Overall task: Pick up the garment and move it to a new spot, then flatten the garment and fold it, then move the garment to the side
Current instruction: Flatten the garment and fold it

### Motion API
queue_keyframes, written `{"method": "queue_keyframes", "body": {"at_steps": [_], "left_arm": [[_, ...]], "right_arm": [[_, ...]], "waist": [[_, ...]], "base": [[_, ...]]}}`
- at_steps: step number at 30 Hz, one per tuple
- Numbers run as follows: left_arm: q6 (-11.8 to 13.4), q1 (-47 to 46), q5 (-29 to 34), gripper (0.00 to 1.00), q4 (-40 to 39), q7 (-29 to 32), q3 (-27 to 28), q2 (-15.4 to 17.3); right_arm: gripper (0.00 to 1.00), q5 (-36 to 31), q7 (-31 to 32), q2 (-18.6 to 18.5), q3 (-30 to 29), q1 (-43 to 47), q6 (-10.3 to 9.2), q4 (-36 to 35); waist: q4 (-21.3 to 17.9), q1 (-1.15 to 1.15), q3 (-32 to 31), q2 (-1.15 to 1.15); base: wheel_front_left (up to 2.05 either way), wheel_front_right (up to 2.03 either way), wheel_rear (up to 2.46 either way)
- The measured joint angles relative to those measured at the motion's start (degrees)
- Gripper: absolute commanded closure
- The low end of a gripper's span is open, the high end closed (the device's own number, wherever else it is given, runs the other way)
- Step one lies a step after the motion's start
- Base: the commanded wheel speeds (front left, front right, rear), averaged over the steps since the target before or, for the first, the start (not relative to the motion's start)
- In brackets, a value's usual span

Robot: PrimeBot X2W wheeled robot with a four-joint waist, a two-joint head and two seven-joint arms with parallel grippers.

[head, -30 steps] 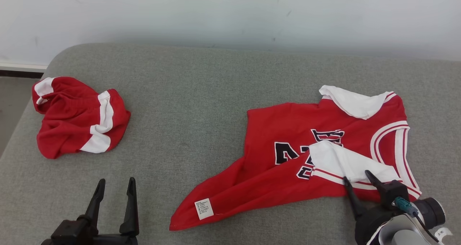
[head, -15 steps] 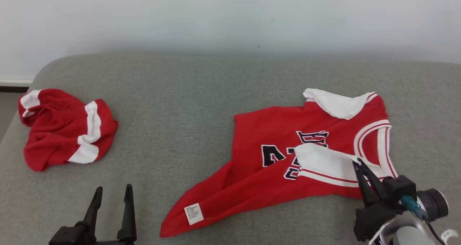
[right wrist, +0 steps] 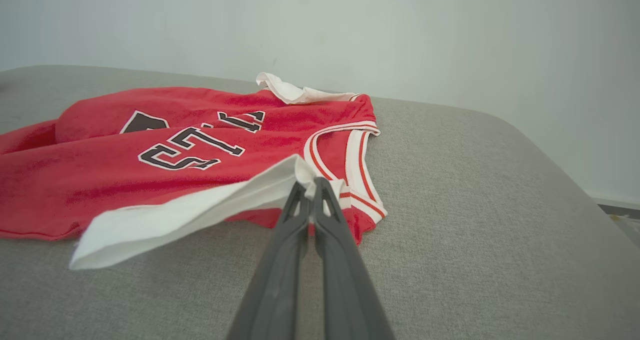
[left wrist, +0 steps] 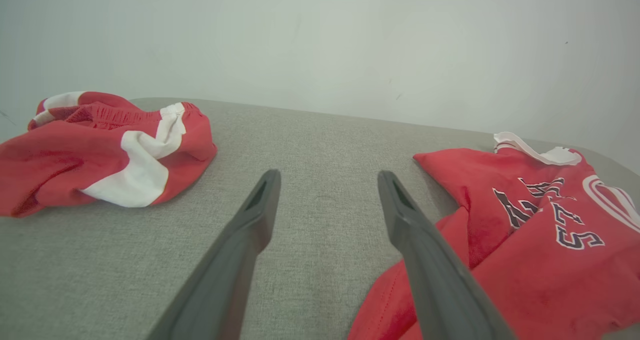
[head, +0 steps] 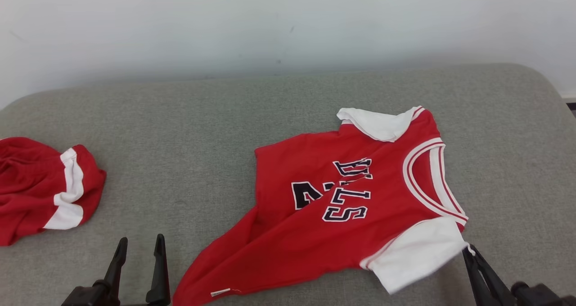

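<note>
Jersey (head: 315, 234) first: your red basketball top with dark lettering lies face up on the right half of the grey cushion (head: 202, 117). Its neckline is toward the right and its hem trails to the lower left, where a small white label (head: 222, 292) shows at the tip. Your right gripper (right wrist: 312, 182) has its two fingers pressed together on a corner of the near white sleeve (right wrist: 175, 220) — the right wrist view shows that corner pinched and raised off the cushion, with the sleeve fanned out to the left of the fingers. The far white sleeve (head: 378, 123) lies folded over at the jersey's far edge. Your left gripper (left wrist: 327, 177) sits over bare cushion with its fingers spread wide and nothing between them, near the jersey's hem but not touching it. Well apart from the jersey, at the cushion's left edge, you have crumpled red shorts (head: 31, 189) with white stripes — untouched by either gripper. A pale wall (head: 288, 22) stands behind
</note>
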Motion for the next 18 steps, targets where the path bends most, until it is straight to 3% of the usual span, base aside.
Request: {"method": "queue_keyframes", "body": {"at_steps": [5, 6, 7, 18], "left_arm": [[-0.2, -0.2, 0.1, 0.00, 0.3, 0.0, -0.1, 0.0], [-0.2, -0.2, 0.1, 0.00, 0.4, 0.0, 0.0, 0.0], [-0.2, -0.2, 0.1, 0.00, 0.4, 0.0, 0.1, 0.0], [-0.4, 0.0, 0.5, 0.00, 0.4, 0.0, 0.6, 0.0]], "right_arm": [[1.00, 1.5, 0.0, 0.8, -1.0, 5.7, 0.00, -1.5], [0.11, 1.6, 0.0, 1.2, -1.0, 6.5, 0.00, -2.0], [0.00, 1.9, 0.0, 1.6, -1.1, 7.0, 0.00, -2.2], [0.00, 2.7, 0.0, 2.3, -2.5, 6.9, 0.00, -8.8]], "waist": [[-1.4, 0.00, 0.4, 0.00], [-1.4, 0.00, 0.4, 0.00], [-1.4, 0.00, 0.4, 0.00], [-1.4, 0.00, -0.3, 0.00]], "base": [[0.00, 0.00, 0.00], [0.00, 0.00, 0.00], [0.00, 0.00, 0.00], [0.00, 0.00, 0.00]]}}
